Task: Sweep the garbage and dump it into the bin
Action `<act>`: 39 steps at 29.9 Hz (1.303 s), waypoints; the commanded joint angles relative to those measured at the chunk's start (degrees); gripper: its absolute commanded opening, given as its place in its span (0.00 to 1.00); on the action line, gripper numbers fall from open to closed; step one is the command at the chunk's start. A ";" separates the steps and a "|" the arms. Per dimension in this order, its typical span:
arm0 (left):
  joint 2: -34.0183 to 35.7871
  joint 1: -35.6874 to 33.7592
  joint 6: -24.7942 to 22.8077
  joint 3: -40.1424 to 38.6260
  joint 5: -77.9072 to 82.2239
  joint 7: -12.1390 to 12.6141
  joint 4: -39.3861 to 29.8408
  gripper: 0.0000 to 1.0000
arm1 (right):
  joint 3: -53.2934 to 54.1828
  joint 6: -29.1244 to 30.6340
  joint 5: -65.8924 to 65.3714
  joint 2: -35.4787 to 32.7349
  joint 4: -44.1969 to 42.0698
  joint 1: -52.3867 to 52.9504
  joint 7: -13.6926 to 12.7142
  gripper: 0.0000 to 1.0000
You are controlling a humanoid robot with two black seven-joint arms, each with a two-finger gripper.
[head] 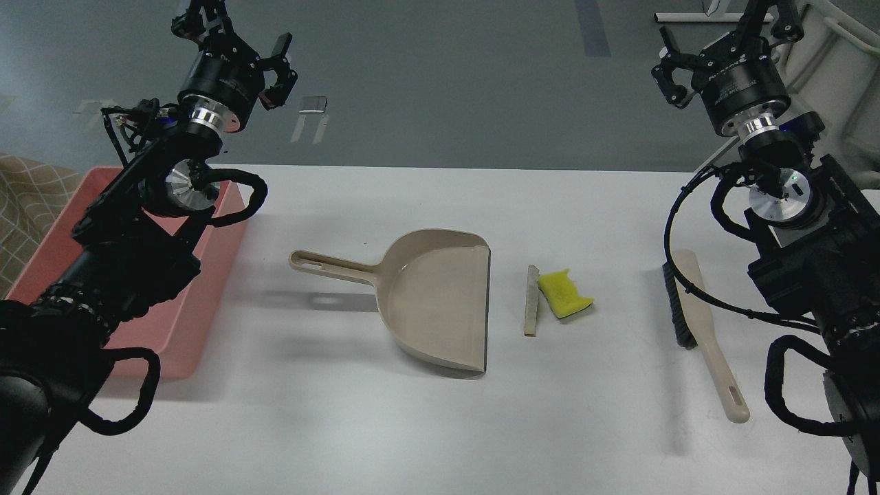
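Garbage sits just off the open lip of the dustpan (433,295): a white slice (531,301) with a tan crust nearest the lip, and a yellow sponge chunk (564,293) touching the slice's far side. Neither tool is held, so your step in hand is, as I judge it, to pick them up. Bring your right claw (718,38) down on the brush (701,326), which lies well beyond the sponge from the dustpan, and grip its pale handle, not the dark bristles. Take the dustpan's handle with your left claw (240,45), keep the lip flat on the tabletop (412,426), then sweep toward it in one low stroke. Both claws hang high with fingers spread, holding nothing. The pink bin (199,302) waits past the dustpan's handle end, partly hidden by your left arm. Count: two garbage pieces, one dustpan, one brush, one bin.
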 commanded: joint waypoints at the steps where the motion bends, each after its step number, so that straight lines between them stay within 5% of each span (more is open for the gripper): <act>1: 0.09 0.12 0.23 0.06 0.05 0.01 0.00 0.98 | 0.11 -0.01 0.00 -0.37 0.07 -0.15 0.05 1.00; 39: -0.08 -0.58 -0.83 1.73 -0.83 -0.08 -0.18 0.98 | 0.29 -0.01 0.00 -1.78 0.33 -0.68 0.23 1.00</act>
